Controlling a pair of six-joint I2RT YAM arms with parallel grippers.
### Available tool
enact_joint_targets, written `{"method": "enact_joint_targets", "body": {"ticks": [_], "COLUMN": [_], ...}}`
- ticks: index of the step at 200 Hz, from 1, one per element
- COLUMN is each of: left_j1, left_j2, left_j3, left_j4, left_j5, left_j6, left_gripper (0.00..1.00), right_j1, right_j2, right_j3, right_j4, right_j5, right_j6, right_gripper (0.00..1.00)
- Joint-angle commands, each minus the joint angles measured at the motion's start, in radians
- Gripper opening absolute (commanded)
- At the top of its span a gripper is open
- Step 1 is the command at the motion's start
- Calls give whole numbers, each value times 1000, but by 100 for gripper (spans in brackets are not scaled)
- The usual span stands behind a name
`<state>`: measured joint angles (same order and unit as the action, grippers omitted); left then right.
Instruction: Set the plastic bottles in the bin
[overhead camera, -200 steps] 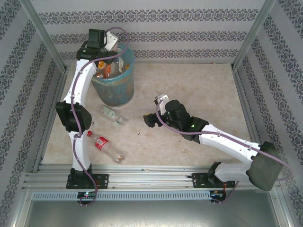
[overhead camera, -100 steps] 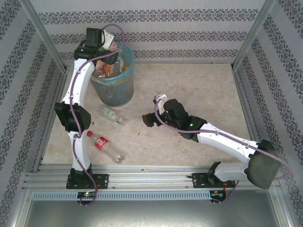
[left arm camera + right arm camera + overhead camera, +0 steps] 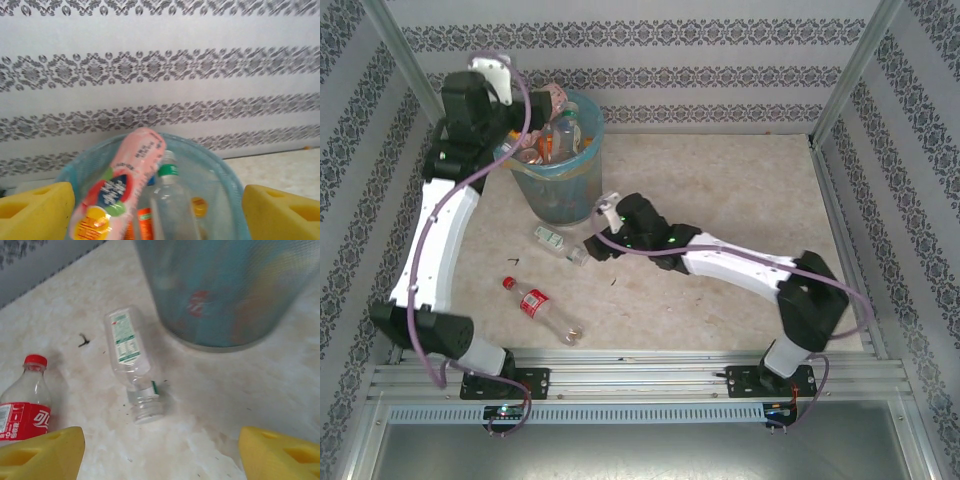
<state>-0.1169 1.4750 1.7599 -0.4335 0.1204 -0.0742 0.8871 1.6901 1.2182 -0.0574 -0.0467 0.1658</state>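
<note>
The light-blue bin [image 3: 560, 185] stands at the back left, piled with plastic bottles. A pink bottle [image 3: 122, 185] lies on top, beside a clear green-capped bottle [image 3: 172, 210]. My left gripper [image 3: 159, 212] hangs open above the bin, touching nothing. On the table lies a clear bottle with a green label [image 3: 131, 357], its cap end towards my right gripper [image 3: 160, 452], which is open a short way off. A red-capped, red-label bottle [image 3: 25, 402] lies further left. From above, the right gripper [image 3: 592, 247] sits next to the clear bottle [image 3: 560, 243].
The bin's mesh wall [image 3: 225, 290] rises close behind the clear bottle. A small dark scrap [image 3: 83, 340] lies on the marble tabletop. Patterned walls and metal posts close in the table. The red-label bottle [image 3: 535, 305] lies near the front rail.
The left arm has risen higher above the bin. The right gripper has moved left, up to the clear bottle.
</note>
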Motion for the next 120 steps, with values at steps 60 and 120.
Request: {"method": "enact_joint_targets", "body": {"ticks": [60,120], "left_j1": [-56,-54], "left_j2": [-402,-536], "left_j3": [-683,-772], "left_j4": [319,336], "left_j5": [41,-112], "left_j6": [-149,-52], "left_gripper": [86,89], "right_j1": [33,50], "right_j2": [375,508], "right_j3": [184,262], "right_j4": [22,-7], "right_j5": [-81,-101], "right_j6": [-55,-68], "right_gripper": [74,66]}}
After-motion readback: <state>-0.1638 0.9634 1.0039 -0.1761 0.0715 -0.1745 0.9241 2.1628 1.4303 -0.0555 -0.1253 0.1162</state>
